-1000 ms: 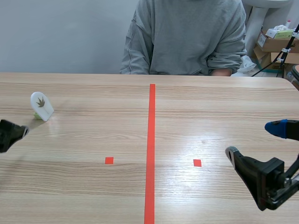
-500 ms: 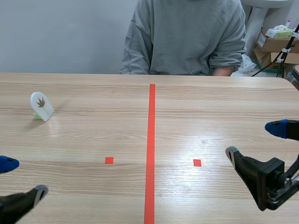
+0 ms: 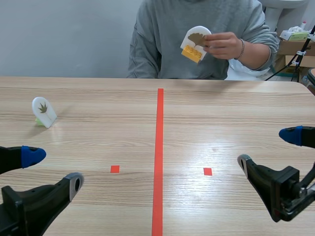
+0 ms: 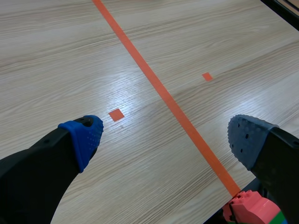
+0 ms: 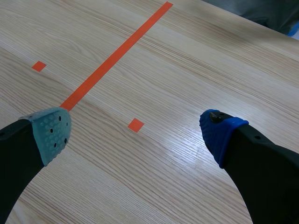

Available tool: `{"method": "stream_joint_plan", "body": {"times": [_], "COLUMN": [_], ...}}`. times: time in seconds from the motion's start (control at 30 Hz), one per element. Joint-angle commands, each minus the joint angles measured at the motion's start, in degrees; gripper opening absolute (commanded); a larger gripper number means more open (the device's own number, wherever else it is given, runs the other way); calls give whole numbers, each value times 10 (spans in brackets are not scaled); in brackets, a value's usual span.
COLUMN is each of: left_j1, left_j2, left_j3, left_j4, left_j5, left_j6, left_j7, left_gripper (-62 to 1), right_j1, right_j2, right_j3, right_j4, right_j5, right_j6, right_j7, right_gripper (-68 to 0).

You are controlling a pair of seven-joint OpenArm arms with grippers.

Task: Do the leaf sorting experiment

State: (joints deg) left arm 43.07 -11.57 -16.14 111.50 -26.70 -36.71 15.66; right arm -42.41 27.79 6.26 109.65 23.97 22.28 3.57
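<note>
Scene view first: you have the left gripper [image 3: 51, 168] well above the near left of the wooden table [image 3: 98, 142], its fingers spread wide with nothing between them, and the right gripper [image 3: 267, 148] well above the near right, just as wide and just as bare. One white leaf card [image 3: 44, 112] stands on a green base at the far left of the table, well apart from both grippers. Across the table a person in a grey sweatshirt [image 3: 167, 39] holds a second leaf card [image 3: 196, 43], white on a yellow brick base, up in the air in one hand [image 3: 224, 45], above the far edge and to the right of the red tape line [image 3: 158, 162]. From the left wrist view you see that gripper's blue pad [image 4: 86, 135] and grey pad [image 4: 247, 140] far apart, with the tape line and a tape square on the bare wood between them; a pink-red studded block [image 4: 250, 210] with a sliver of green sits low beside the grey-padded finger, and you cannot tell what it rests on. From the right wrist view the grey-green pad [image 5: 50, 133] and the other blue pad [image 5: 217, 133] stand wide apart over bare wood, a tape square between them.
</note>
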Motion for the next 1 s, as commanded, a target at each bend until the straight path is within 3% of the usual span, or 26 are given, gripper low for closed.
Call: {"method": "stream_joint_plan", "body": {"times": [0.0,0.97], "left_j1": [-4,-23], "left_j2": [-4,-5], "left_j3": [0,0], "left_j4": [-3,-4], "left_j5": [-8,-8], "left_j6": [1,1], "left_j7": [-8,9], "left_gripper": [-37,-37], "right_j1": [7,7], "right_j2": [1,1], "right_j3": [4,4], "right_j4": [8,8], "right_j5": [4,4], "right_j6": [0,0], "right_j7": [8,8], "right_gripper": [-111,-111]}}
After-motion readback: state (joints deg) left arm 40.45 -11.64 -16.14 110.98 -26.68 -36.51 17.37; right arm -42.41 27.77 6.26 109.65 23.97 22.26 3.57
